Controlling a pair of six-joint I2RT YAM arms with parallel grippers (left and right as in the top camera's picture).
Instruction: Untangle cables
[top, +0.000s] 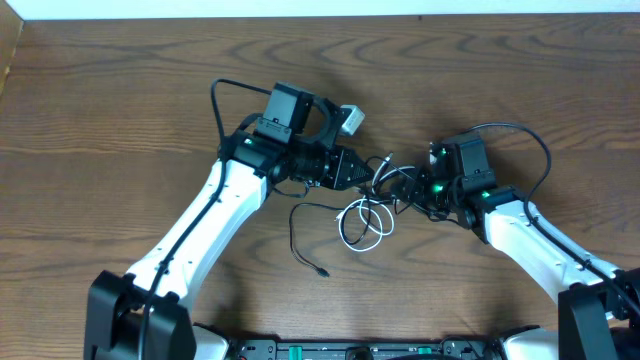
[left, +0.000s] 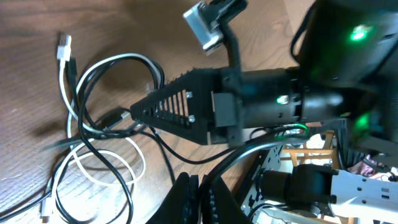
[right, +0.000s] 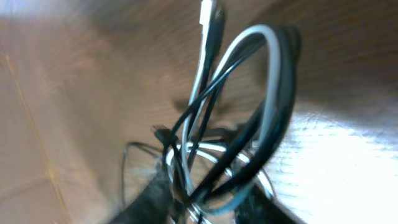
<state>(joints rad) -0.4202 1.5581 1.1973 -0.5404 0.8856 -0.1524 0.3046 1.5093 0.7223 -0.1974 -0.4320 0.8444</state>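
The white and black cables (top: 366, 214) lie tangled in loops at the table's middle, between my two grippers. A black tail (top: 305, 250) trails to the front left. My left gripper (top: 372, 168) is at the tangle's upper left. In the left wrist view its fingers (left: 200, 198) are closed, with no cable to be seen between them. My right gripper (top: 408, 192) is at the tangle's right side. Seen from the left wrist, its fingertips (left: 135, 114) are pinched on the cables (left: 93, 134). The right wrist view is blurred, with loops (right: 249, 112) standing up between the fingers (right: 208, 202).
The wooden table (top: 120, 130) spreads to all sides. A small grey box (top: 352, 119) is mounted on the left arm behind its gripper. Thick black arm wires (top: 530, 140) loop above the left arm (top: 222, 95) and the right arm.
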